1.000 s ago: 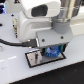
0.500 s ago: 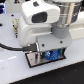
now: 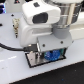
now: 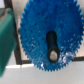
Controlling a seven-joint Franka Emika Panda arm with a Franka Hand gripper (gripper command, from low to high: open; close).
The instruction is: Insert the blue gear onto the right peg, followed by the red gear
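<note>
The blue gear [image 3: 52, 55] sits low over the exterior view's right part of the grey black-edged plate [image 3: 34, 61], right under my arm. In the wrist view the blue gear [image 4: 50, 22] fills most of the picture. A dark pin with a lighter tip [image 4: 52, 53] shows through its hub hole; this looks like the right peg. My gripper [image 3: 44, 52] is right above the gear. Its fingers are hidden by the arm but one shows at the left edge of the wrist view. The red gear is out of view.
My green gripper finger shows beside the blue gear in the wrist view. The plate's black edge [image 4: 15, 59] runs next to it. The white arm [image 3: 42, 22] blocks most of the table in the exterior view.
The arm has shifted only slightly above the plate. The blue gear stays at the plate's right part.
</note>
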